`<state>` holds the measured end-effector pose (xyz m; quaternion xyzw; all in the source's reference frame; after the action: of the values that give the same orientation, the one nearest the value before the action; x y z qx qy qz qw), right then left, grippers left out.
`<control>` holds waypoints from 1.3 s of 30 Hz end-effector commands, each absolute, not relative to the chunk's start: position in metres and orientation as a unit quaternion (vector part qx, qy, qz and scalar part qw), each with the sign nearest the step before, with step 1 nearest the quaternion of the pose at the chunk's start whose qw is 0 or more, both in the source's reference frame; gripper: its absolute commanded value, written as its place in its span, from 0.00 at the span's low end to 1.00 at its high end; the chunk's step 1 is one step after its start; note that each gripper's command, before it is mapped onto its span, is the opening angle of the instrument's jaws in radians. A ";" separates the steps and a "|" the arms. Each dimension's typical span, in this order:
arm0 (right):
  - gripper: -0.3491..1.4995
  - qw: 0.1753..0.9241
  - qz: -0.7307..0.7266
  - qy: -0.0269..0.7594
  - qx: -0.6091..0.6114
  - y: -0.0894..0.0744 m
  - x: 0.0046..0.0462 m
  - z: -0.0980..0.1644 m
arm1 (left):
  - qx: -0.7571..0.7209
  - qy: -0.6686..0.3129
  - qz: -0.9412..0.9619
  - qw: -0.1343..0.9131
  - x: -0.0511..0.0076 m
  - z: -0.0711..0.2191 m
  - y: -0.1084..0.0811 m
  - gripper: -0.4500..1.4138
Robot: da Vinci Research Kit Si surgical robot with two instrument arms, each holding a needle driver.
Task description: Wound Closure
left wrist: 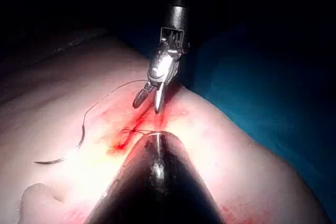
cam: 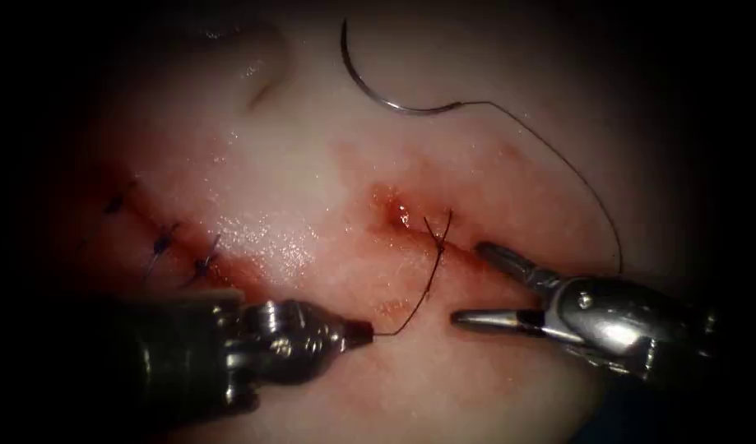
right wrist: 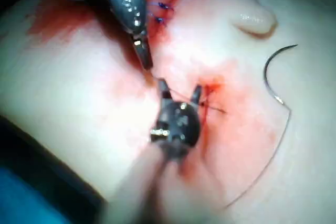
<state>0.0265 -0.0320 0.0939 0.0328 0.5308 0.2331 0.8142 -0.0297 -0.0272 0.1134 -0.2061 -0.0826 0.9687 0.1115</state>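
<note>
The curved needle [cam: 368,89] lies free on the tissue [cam: 312,164], far behind the cut [cam: 468,251], held by neither tool and not in the tissue. Its thread [cam: 587,185] arcs from the needle's end round to the right and down behind the right tool. A dark strand [cam: 419,300] crosses the cut at a stitch and runs to my left tool [cam: 365,330], whose jaws are shut on it, front-left of the cut. My right tool [cam: 471,283] stands wide open and empty, one jaw on the cut line and one in front of it; its open jaws [right wrist: 180,88] are just right of the stitch.
Three finished blue stitches [cam: 160,240] close the cut's left stretch. Red fluid [cam: 394,210] stains the tissue round the open stretch. A fold of tissue [cam: 258,70] rises at the back left. Blue drape [left wrist: 262,98] lies beyond the tissue's edge.
</note>
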 end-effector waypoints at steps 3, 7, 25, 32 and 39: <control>0.77 0.834 0.211 0.509 0.008 -0.031 0.0286 0.096 | -0.206 -0.085 0.968 0.111 -0.0305 0.114 -0.027 0.00; 0.80 0.838 0.198 0.509 0.000 -0.031 0.0296 0.097 | -0.211 -0.083 0.967 0.114 -0.0307 0.114 -0.027 0.00; 0.79 0.853 0.161 0.496 -0.009 -0.032 0.0303 0.097 | -0.217 -0.083 0.965 0.123 -0.0301 0.112 -0.025 0.00; 0.78 0.854 0.167 0.492 -0.016 -0.032 0.0323 0.098 | -0.217 -0.081 0.965 0.121 -0.0305 0.111 -0.025 0.00; 0.78 0.854 0.169 0.492 -0.023 -0.032 0.0328 0.100 | -0.217 -0.081 0.965 0.121 -0.0305 0.111 -0.025 0.00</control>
<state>0.0321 -0.0315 0.0989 -0.0224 0.4908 0.1695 0.8544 -0.0300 -0.0253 0.1108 -0.2171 -0.0809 0.9652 0.1212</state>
